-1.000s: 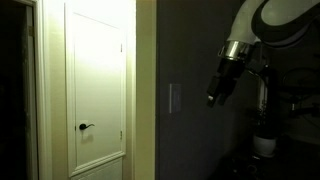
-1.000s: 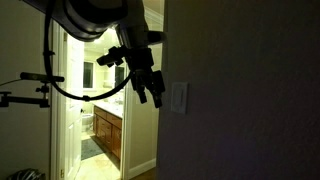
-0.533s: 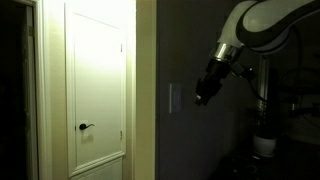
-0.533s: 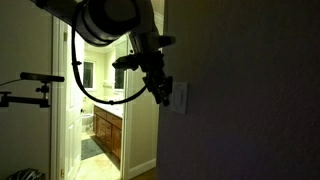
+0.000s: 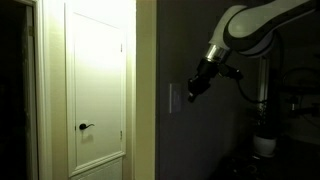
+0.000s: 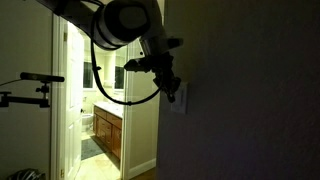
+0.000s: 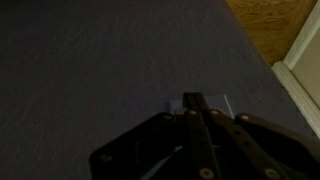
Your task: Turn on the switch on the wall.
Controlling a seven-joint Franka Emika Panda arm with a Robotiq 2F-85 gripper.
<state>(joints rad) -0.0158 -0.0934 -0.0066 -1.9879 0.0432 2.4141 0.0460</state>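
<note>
The switch is a pale plate [image 5: 174,98] on the dark wall, also seen in an exterior view as the plate [image 6: 181,98] beside the wall's corner. My gripper [image 5: 192,92] is shut, its fingers pressed together into one dark tip with nothing held. That tip [image 6: 172,91] is still a little short of the plate. In the wrist view the shut gripper [image 7: 192,99] covers the middle of the switch plate [image 7: 222,104], and only the plate's pale edges show. The toggle itself is hidden.
The room is dim. A white closed door [image 5: 97,70] with a dark lever handle [image 5: 86,127] stands beside the wall. A lit doorway shows a wooden cabinet [image 6: 108,135]. A black stand [image 6: 25,85] juts in at one side.
The arm has swung in toward the wall, bringing the gripper from well clear of the switch plate to a little short of it. The fingers have gone from open to shut.
</note>
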